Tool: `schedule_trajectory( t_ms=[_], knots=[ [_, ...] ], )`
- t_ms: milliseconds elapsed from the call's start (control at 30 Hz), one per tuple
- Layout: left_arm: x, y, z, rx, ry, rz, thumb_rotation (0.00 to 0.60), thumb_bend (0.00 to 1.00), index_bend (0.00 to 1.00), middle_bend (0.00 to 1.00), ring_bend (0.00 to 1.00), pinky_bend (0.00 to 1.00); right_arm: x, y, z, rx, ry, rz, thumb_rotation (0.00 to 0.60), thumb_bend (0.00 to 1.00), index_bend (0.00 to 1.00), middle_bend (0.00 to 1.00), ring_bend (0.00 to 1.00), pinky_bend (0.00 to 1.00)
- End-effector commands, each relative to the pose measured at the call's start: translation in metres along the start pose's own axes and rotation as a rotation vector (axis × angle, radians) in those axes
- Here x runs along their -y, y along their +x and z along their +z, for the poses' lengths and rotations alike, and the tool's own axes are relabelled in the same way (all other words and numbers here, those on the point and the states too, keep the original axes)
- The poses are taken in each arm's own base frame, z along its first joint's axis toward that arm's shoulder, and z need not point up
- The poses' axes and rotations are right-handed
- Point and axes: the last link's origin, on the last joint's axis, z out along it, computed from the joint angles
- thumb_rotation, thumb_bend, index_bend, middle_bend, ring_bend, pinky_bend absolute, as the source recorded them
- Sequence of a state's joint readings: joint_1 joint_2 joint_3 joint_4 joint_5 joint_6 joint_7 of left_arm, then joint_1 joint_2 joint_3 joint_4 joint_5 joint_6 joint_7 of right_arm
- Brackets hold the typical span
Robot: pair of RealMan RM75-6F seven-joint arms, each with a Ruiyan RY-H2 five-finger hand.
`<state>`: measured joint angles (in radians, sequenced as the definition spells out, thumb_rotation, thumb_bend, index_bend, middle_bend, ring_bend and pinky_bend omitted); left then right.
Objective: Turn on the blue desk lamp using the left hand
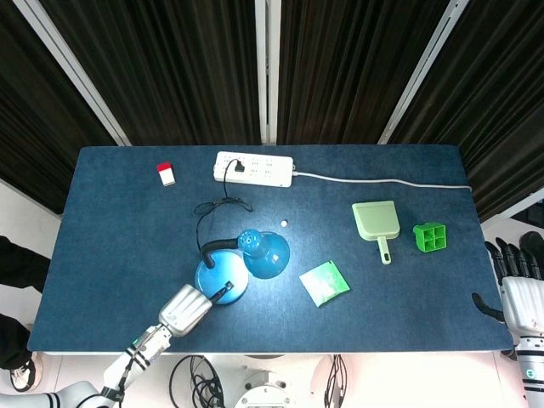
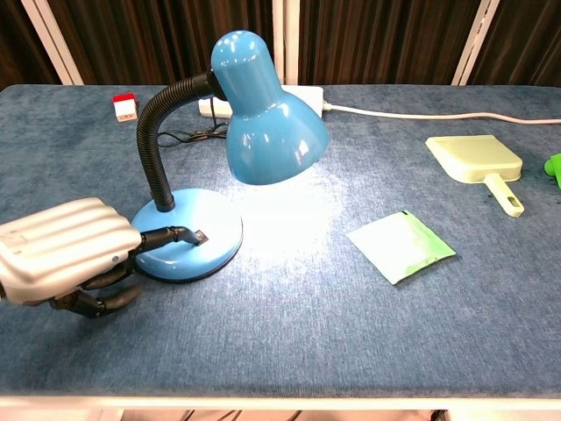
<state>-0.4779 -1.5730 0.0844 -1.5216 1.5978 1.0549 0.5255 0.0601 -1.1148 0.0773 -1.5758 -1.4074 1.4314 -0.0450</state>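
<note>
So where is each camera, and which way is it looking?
Head view: sits high above the table, looking almost straight down; it shows the left hand by the blue desk lamp and the right hand at the table's edge.
Chest view: sits low at the table's near edge, looking across towards the dark curtains; only the left hand shows, one finger reaching to the lamp's base.
Both share the lit lamp, left hand, dustpan, green packet and power strip.
</note>
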Motion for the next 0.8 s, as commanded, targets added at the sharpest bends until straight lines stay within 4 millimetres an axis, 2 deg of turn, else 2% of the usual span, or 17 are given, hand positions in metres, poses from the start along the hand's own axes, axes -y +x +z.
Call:
schedule_trajectory(
  t_ms=[33,200,333,467,600,800],
  knots=[
    [-0.002,-0.001,0.000,-0.018,-0.019,0.049,0.600,0.45,0.13,0.87,0.82,0.86,0.000,-0.001,0.000,0.004,0.000,0.000,0.600,0.18,0.00,0.00,0.00,0.00],
    [-0.003,-0.001,0.001,-0.026,-0.026,0.106,0.600,0.45,0.13,0.87,0.82,0.86,0.001,-0.001,0.000,0.005,0.002,0.001,0.600,0.18,0.00,0.00,0.00,0.00],
    [0.000,0.008,-0.001,-0.089,0.000,0.109,0.600,0.45,0.10,0.87,0.81,0.86,0.000,0.000,0.000,0.001,0.002,0.004,0.600,0.18,0.00,0.00,0.00,0.00],
    [0.010,0.020,-0.016,-0.188,0.049,0.089,0.600,0.45,0.09,0.86,0.81,0.86,-0.001,0.002,0.000,0.000,0.001,0.007,0.600,0.18,0.00,0.00,0.00,0.00],
    [0.037,0.026,-0.051,-0.227,0.164,0.016,0.600,0.40,0.15,0.82,0.78,0.84,-0.002,0.004,-0.001,-0.003,0.001,0.010,0.600,0.18,0.00,0.00,0.00,0.00],
    [0.094,0.035,-0.119,-0.257,0.421,-0.068,0.600,0.23,0.27,0.67,0.64,0.74,-0.006,0.008,-0.004,-0.022,-0.008,0.010,0.600,0.18,0.00,0.00,0.00,0.00]
  ],
)
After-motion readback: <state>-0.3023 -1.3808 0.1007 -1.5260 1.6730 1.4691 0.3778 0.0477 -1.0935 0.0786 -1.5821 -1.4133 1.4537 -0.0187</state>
